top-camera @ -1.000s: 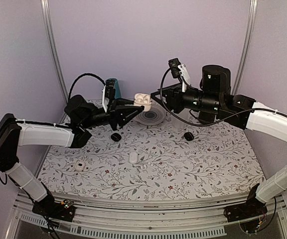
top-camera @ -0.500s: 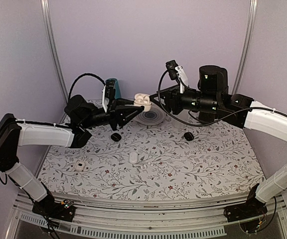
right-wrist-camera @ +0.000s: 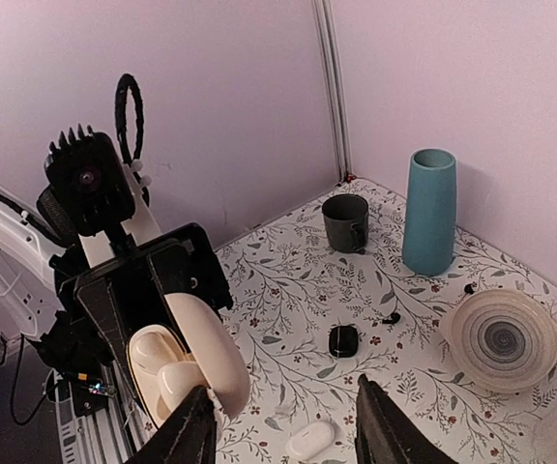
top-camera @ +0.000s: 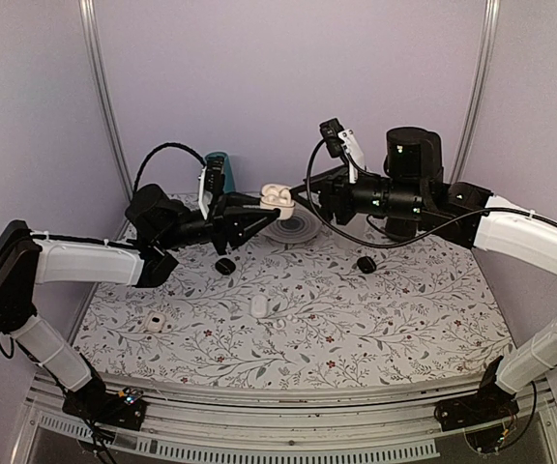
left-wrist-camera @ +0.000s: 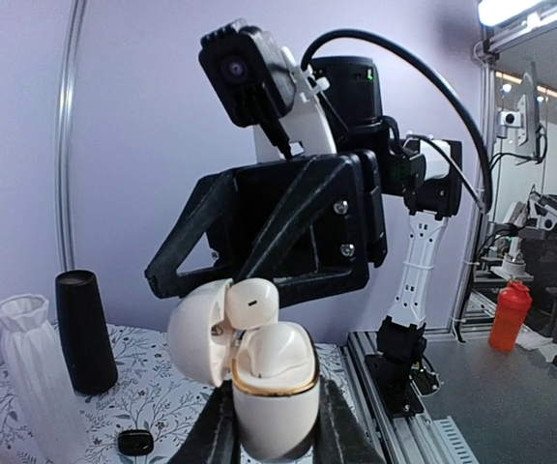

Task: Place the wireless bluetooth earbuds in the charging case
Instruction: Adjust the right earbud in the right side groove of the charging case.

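Note:
My left gripper [left-wrist-camera: 274, 440] is shut on a cream charging case [left-wrist-camera: 274, 396], held upright in the air with its lid [left-wrist-camera: 197, 333] swung open. Two white earbuds sit in the case: one [left-wrist-camera: 251, 302] stands high against the lid, the other [left-wrist-camera: 275, 350] domes above the gold rim. In the top view the case [top-camera: 277, 198] hangs over the far middle of the table. My right gripper [right-wrist-camera: 283, 435] faces it, open and empty, its left finger [right-wrist-camera: 187, 435] beside the lid [right-wrist-camera: 211, 353]. From above, the right gripper [top-camera: 304, 196] is just right of the case.
A teal vase [right-wrist-camera: 430, 211], a dark cup [right-wrist-camera: 345, 222] and a ribbed bowl [right-wrist-camera: 504, 338] stand at the back. On the floral mat lie a black case [top-camera: 224, 265], a white case [top-camera: 259, 305], another black piece [top-camera: 366, 264] and an open white case [top-camera: 155, 322].
The right arm has edged left towards the held case and its jaws have spread slightly. The left arm and the case have stayed still.

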You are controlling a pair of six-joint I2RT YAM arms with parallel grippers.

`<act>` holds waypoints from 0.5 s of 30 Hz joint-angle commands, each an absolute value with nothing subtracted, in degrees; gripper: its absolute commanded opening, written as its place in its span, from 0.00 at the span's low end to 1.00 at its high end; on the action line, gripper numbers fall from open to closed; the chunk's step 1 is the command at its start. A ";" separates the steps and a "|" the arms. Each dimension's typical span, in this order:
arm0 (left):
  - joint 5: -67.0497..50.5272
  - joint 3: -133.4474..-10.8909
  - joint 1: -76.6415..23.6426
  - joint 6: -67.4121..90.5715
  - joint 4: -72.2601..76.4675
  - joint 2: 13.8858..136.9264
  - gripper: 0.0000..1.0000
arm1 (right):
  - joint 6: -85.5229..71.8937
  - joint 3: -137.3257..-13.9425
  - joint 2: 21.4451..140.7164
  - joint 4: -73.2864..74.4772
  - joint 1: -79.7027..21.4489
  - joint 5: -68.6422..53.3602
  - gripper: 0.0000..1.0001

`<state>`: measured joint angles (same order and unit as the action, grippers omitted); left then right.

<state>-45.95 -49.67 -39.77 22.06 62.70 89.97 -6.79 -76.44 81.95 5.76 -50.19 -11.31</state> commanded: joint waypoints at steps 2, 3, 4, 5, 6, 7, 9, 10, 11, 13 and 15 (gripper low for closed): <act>-47.40 -50.34 -40.25 21.35 62.06 89.12 0.00 | -5.30 -78.22 82.76 6.13 -50.13 -13.39 0.50; -47.64 -50.40 -40.24 21.39 62.05 89.16 0.00 | -5.21 -78.22 82.71 6.17 -50.10 -13.63 0.50; -47.87 -50.49 -40.25 21.46 62.05 89.20 0.00 | -4.91 -78.22 82.63 6.15 -50.16 -14.07 0.50; -48.16 -50.57 -40.21 21.58 62.00 89.27 0.00 | -4.77 -78.27 82.66 6.15 -50.16 -14.28 0.50; -48.43 -50.66 -40.25 21.68 61.97 89.29 0.00 | -4.61 -78.27 82.59 6.27 -50.15 -14.55 0.50; -48.69 -50.71 -40.25 21.75 61.99 89.32 0.00 | -4.45 -78.23 82.48 6.20 -50.16 -15.00 0.50; -49.14 -50.95 -40.25 21.80 61.88 89.47 0.00 | -3.91 -78.22 82.40 6.20 -50.12 -15.56 0.50; -49.33 -51.06 -40.21 21.95 61.81 89.47 0.00 | -3.88 -78.22 82.29 6.23 -50.10 -16.01 0.50; -49.57 -51.13 -40.25 22.05 61.79 89.54 0.00 | -3.54 -78.22 82.29 6.35 -50.10 -16.42 0.50; -49.94 -51.28 -40.25 22.22 61.79 89.60 0.00 | -3.28 -78.31 82.20 6.53 -50.13 -16.40 0.50; -50.18 -51.33 -40.19 22.51 61.81 89.65 0.00 | -3.17 -78.52 82.22 7.08 -50.11 -15.78 0.50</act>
<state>-49.17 -49.78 -39.77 22.11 61.80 90.00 -4.38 -76.47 81.95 6.24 -50.17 -14.35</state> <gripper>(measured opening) 0.219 0.503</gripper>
